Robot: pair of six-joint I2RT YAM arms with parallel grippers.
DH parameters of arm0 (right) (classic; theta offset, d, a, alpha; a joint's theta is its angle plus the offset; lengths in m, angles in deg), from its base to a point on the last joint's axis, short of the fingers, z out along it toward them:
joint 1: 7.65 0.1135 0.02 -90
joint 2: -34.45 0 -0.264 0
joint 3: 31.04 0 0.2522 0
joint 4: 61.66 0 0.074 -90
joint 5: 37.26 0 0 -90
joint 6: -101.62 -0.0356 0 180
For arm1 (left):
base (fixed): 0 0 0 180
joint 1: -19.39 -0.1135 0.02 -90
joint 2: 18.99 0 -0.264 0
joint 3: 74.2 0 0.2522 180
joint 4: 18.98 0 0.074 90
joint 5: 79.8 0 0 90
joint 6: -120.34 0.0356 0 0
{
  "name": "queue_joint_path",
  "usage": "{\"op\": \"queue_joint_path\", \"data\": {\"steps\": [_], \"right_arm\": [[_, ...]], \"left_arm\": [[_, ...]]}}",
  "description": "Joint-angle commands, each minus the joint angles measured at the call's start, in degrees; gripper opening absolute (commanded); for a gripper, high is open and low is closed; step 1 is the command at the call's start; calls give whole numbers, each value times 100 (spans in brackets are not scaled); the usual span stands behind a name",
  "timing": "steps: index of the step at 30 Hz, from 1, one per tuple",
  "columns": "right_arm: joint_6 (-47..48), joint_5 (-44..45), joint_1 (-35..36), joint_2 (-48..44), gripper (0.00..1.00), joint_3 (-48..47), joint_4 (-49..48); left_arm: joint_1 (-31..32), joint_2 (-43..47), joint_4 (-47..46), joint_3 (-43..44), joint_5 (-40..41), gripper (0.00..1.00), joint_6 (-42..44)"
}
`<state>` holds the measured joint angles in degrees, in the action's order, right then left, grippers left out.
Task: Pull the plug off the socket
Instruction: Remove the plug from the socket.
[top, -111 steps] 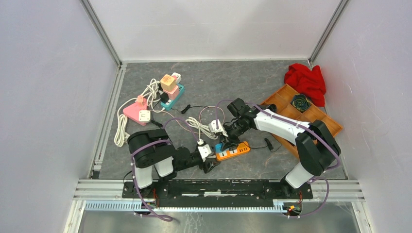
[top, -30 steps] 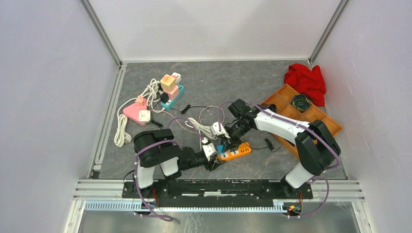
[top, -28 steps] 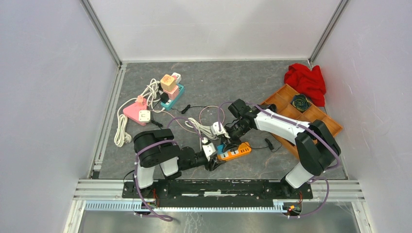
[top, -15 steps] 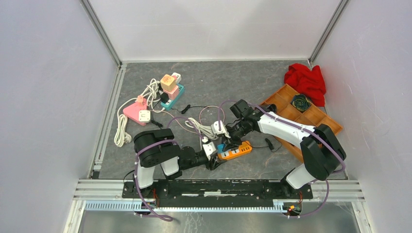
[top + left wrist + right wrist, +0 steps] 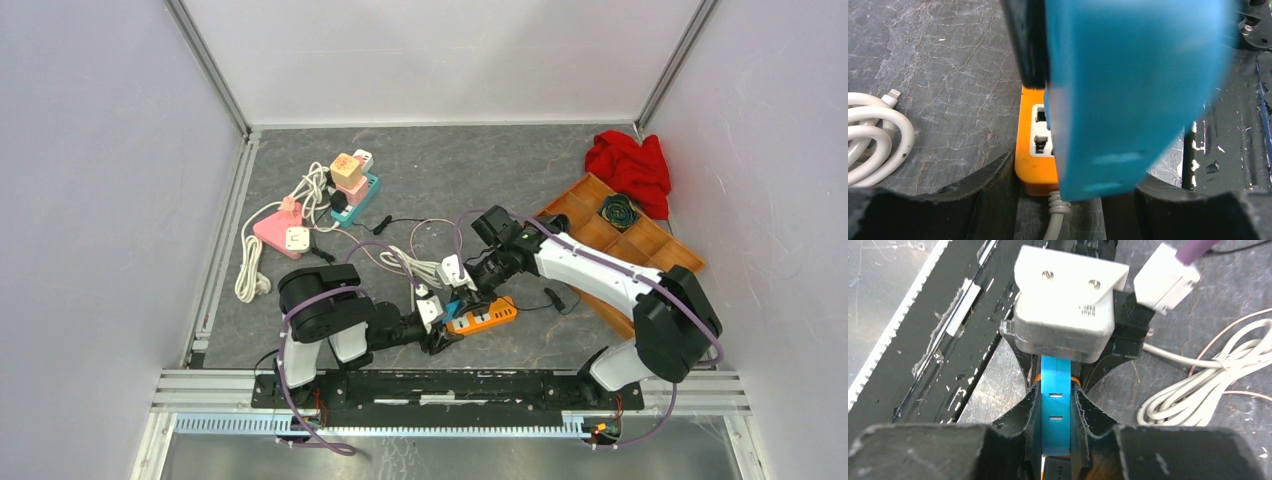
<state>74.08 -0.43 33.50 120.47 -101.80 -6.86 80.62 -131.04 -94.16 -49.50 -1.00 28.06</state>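
R gripper (image 5: 1055, 390) clamped on blue plug (image 5: 1054, 412), right over orange power strip (image 5: 1028, 167) near tabletop (image 5: 450, 170) front edge. L gripper (image 5: 1063, 196) grips strip's cord end. Can't tell if prongs are out.

Grey marbled tabletop (image 5: 450, 160), plain pale walls (image 5: 440, 50), aluminium corner posts (image 5: 208, 65), metal rail (image 5: 200, 385) along near edge

At the far right I saw a red cloth (image 5: 628, 168) bunched against the corner of a wooden compartment tray (image 5: 582, 218). The tray held a dark round item (image 5: 618, 211), possibly a coiled cable. To the left lay a pink triangular power strip (image 5: 277, 228) and a teal power strip (image 5: 357, 195) stacked with adapters, with white cords (image 5: 312, 190) looped between them.
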Motion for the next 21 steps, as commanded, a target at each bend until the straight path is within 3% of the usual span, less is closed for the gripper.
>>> {"op": "queue_joint_path", "data": {"steps": [1,17,21], "right_arm": [[-449,-494,11,-329,0,-167,-282],[-568,-410,-451,-532,0,-224,-299],[-598,-457,-642,-589,0,-249,-289]], "left_arm": [[-103,-394,-1060,-198,151,2,-256],[-104,-212,-1049,-264,186,2,-273],[-107,-193,-1054,-267,259,12,-318]]}}
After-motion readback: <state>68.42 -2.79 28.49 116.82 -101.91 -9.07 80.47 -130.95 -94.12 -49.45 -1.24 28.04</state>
